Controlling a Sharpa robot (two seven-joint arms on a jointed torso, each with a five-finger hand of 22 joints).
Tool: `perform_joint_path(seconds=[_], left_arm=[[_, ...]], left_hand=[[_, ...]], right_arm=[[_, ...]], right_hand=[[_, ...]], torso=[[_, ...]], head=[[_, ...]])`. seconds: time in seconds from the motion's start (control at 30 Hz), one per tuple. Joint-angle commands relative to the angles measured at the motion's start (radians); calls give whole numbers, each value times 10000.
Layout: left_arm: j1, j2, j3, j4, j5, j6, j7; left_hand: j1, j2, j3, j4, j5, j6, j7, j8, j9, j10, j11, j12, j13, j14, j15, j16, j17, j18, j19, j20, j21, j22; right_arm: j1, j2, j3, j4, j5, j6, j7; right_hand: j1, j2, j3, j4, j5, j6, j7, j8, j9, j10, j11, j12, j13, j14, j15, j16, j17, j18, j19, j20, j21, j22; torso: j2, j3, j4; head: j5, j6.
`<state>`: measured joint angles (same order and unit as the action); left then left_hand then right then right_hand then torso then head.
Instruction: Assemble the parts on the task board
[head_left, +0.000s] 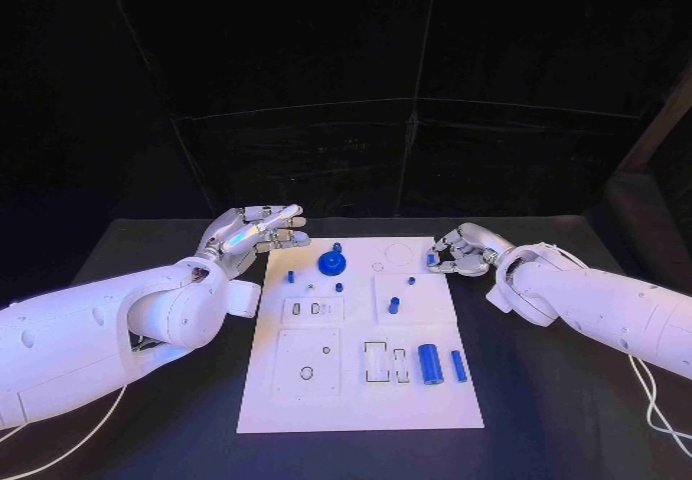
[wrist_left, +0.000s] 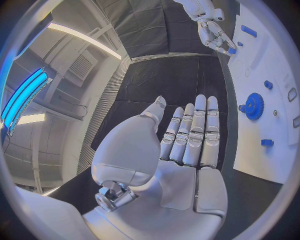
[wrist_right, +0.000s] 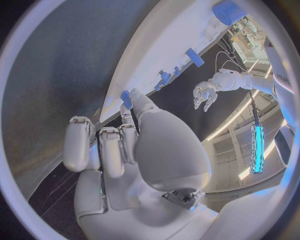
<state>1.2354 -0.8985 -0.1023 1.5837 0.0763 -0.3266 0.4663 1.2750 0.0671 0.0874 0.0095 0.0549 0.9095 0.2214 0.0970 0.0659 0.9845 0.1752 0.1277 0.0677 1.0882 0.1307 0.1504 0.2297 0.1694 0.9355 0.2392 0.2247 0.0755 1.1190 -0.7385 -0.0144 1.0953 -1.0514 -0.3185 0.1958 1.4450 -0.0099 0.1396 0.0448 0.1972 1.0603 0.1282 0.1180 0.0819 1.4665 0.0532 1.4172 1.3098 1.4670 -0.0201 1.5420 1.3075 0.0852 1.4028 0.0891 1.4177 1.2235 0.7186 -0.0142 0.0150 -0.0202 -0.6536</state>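
Black cloth covers the table (head_left: 173, 240) under the flat white rectangular task board (head_left: 361, 400). At the board's far left corner the silver left hand (head_left: 257, 235) hovers with straight, spread fingers, holding nothing. At the far right edge the silver right hand (head_left: 464, 251) pinches a small blue peg (head_left: 431, 259) at its fingertips. On the board lie a blue gear with a knob (head_left: 333, 262), a blue cylinder (head_left: 430, 363) and a thin blue bar (head_left: 459, 366).

right hand (wrist_right: 134, 150) pinches small blue part (wrist_right: 125, 97) | task board (wrist_right: 159, 57) edge | left hand (wrist_right: 205, 92) apart
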Motion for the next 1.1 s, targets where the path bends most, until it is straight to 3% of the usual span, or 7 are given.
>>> perform_joint_path(seconds=[0.03, 0.17, 0.37, 0.63, 0.83, 0.97, 1.1], left_arm=[[14, -19, 8, 21, -43, 128, 23], [17, -54, 8, 22, -43, 136, 2], [40, -120, 10, 1, -42, 130, -23], [81, -73, 10, -113, -41, 166, -40], [118, 15, 11, -256, -1, 181, -31], [139, 81, 11, -292, 58, 189, -23], [148, 127, 11, -286, 88, 197, -22]], left_hand=[[31, 37, -19, -53, 21, 66, -5, -49, -4, 60, -4, -51, -1, -51, -3, -61, 15, 145, 15, 35, -66, -13], [31, 37, -19, -53, 21, 66, -5, -49, -4, 60, -4, -51, -1, -51, -3, -61, 15, 145, 15, 35, -66, -13], [41, 59, -8, -60, 21, 67, -4, -55, -5, 60, -4, -56, -3, -51, -3, -70, 24, 145, 18, 35, -73, -16], [41, 60, -8, -60, 20, 68, -5, -56, -4, 62, -4, -56, -2, -52, -3, -72, 26, 145, 18, 35, -74, -16], [41, 62, -8, -61, 20, 71, -7, -56, -4, 66, -5, -55, -2, -53, -3, -75, 28, 145, 19, 35, -76, -17], [41, 62, -8, -61, 20, 71, -7, -56, -4, 66, -5, -55, -2, -53, -3, -75, 28, 145, 19, 35, -76, -17], [41, 63, -8, -62, 20, 73, -8, -55, -4, 68, -6, -55, -2, -53, -3, -76, 29, 145, 19, 35, -76, -18]], right_arm=[[16, -97, 8, 187, -22, -705, -274], [24, -356, 11, 778, -72, -1197, -735], [95, -713, 22, 2224, -465, -1773, -1753], [304, -624, 28, 3583, -1389, -1542, -2798], [378, 19, 29, 3890, -2062, -1254, -3476], [389, 579, 27, 3876, -2529, -1052, -3863], [383, 1075, 21, 3814, -2986, -757, -4066]], right_hand=[[-8, 126, 107, -6, 63, 70, -16, 39, 6, 23, -106, 45, 1311, 924, -74, 59, 2126, -159, 39, -73, 70, 35], [-18, 164, 177, -30, 159, 80, -22, 28, 2, 38, -115, 59, 1327, 929, -87, 67, 2144, -169, 67, -91, 93, 83], [-64, 188, 210, -20, 168, 63, -15, 6, -7, 37, -113, 52, 1323, 929, -90, 67, 2143, -174, 79, -99, 102, 100], [-115, 198, 236, -9, 149, 43, -9, -19, -16, 30, -108, 37, 1312, 928, -89, 64, 2138, -175, 86, -103, 106, 106], [-130, 202, 246, -7, 142, 48, -12, -21, -17, 23, -108, 24, 1302, 926, -89, 61, 2130, -176, 88, -104, 107, 108], [-124, 202, 279, -29, 155, 79, -26, -12, -12, 6, -117, 1, 1285, 923, -93, 54, 2116, -176, 89, -106, 107, 109], [-119, 200, 300, -44, 152, 82, -27, -16, -13, -40, -121, -64, 1231, 918, -95, 43, 2092, -180, 98, -107, 114, 128]], torso=[[-12, -10, -2], [-13, -20, -1], [-27, -36, -5], [-86, -76, 20], [-175, -144, 28], [-217, -169, 43], [-235, -205, 70]], head=[[-9, 14], [-5, 32], [-5, 66], [45, 4], [162, -91], [415, -198], [486, -254]])
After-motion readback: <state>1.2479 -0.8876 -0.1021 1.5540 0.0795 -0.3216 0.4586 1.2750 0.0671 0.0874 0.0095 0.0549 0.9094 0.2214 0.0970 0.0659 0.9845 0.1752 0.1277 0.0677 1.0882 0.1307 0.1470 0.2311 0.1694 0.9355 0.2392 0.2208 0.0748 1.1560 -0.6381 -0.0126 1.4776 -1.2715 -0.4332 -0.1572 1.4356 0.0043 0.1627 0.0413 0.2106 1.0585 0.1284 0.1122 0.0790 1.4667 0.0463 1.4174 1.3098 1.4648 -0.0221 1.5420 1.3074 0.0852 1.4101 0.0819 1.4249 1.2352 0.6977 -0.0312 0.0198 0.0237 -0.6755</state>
